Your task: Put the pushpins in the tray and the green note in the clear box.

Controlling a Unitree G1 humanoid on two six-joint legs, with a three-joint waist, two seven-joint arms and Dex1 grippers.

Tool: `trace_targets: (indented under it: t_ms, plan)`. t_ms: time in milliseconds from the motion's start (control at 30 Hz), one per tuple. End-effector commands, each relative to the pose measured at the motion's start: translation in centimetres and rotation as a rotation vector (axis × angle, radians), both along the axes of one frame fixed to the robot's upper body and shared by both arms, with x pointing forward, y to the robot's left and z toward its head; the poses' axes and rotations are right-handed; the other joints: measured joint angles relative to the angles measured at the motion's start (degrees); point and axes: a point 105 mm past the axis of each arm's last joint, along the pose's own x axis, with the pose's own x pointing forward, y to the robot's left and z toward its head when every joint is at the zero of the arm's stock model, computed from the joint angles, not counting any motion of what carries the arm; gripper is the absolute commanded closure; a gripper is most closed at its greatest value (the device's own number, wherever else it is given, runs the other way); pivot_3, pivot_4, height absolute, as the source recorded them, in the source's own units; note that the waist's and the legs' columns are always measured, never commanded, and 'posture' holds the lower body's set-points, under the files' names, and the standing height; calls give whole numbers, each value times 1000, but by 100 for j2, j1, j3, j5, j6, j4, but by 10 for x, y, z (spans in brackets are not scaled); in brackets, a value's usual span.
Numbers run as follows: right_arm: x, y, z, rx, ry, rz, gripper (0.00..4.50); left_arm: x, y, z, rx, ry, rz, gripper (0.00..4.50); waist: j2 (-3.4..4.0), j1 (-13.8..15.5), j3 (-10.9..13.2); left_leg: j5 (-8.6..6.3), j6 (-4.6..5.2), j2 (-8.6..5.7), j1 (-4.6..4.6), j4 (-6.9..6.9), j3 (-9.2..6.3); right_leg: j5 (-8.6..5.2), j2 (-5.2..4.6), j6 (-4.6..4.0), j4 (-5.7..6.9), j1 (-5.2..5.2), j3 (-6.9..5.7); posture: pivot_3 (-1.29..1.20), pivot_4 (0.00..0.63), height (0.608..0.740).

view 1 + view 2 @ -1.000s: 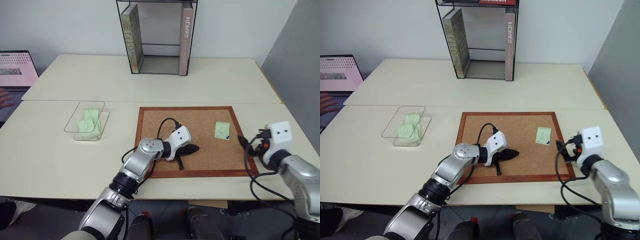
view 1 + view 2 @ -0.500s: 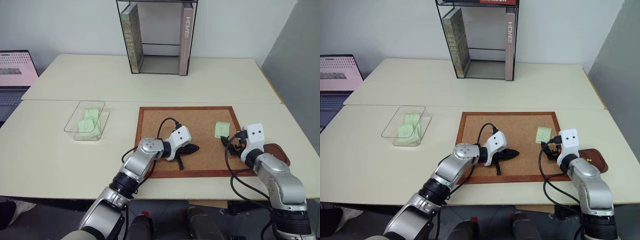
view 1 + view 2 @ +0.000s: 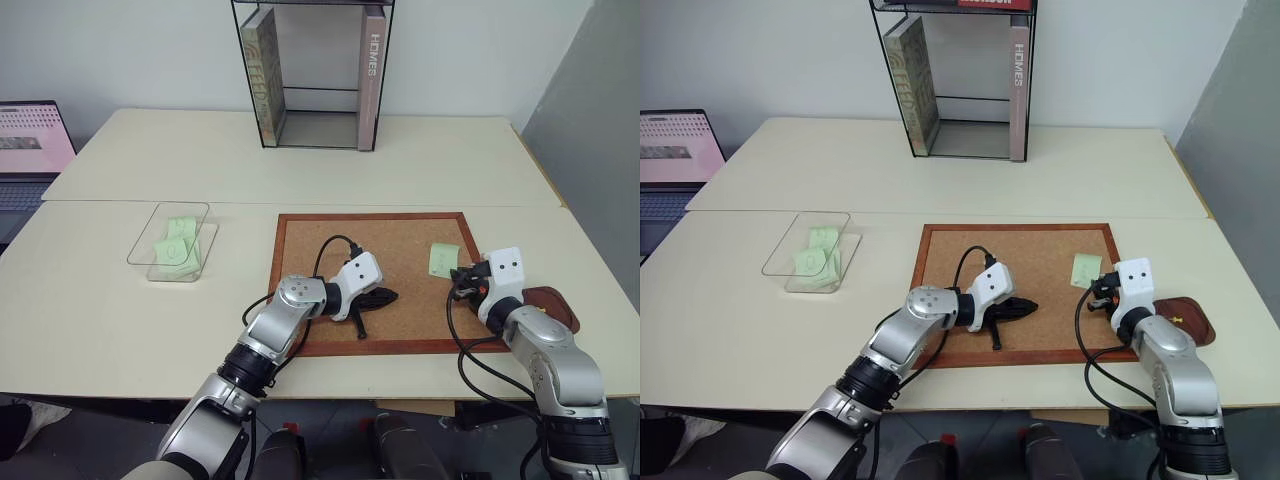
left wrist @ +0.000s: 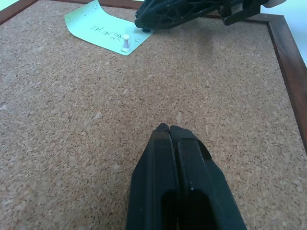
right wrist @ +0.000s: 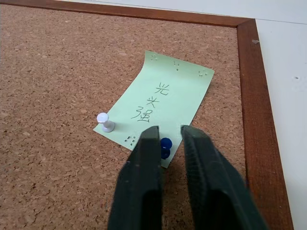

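The green note [image 5: 163,103] lies on the corkboard [image 3: 300,240] near its right edge, held down by a white pushpin [image 5: 104,121] and a blue pushpin [image 5: 165,143] at its near corners. My right gripper [image 5: 168,132] sits at the note's near edge, closing on the blue pushpin, with a fingertip on either side of its head. In the middle of the board rests my left gripper [image 3: 385,296], shut and holding nothing. The tray [image 3: 550,303] is on the table just right of the board, partly behind my right arm. The clear box [image 3: 170,245] stands left of the board with green slips inside.
A tall black-framed shelf [image 3: 315,70] with books stands at the back of the table. An open laptop [image 3: 30,140] sits at the far left. Cables loop off both wrists over the board's front edge.
My right arm swung in from the table's right edge to the note's near corner, and its fingers began to close around the blue pushpin. A hand at the laptop has gone. My left arm stayed still.
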Motion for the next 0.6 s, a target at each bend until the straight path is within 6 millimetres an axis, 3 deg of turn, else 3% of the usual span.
trace_targets:
  t_ms: [33,367,600]
  plan:
    - [2,5,27,-16,-111,19,4496,0,4,-4,38,0,-1,4500,0,-1,0,0,0,0,0,0,0,0,0,0,0,0,0,0,150,740]
    - [-10,18,60,-8,-235,54,4496,1,3,-7,60,0,-1,4500,0,-6,0,0,0,0,-5,-1,-1,0,0,0,0,-6,-1,0,150,740]
    - [-17,10,77,-26,-290,23,4496,0,3,-8,67,2,-7,4500,0,-2,0,0,0,0,-6,0,-1,-1,0,-1,-2,-6,0,0,150,740]
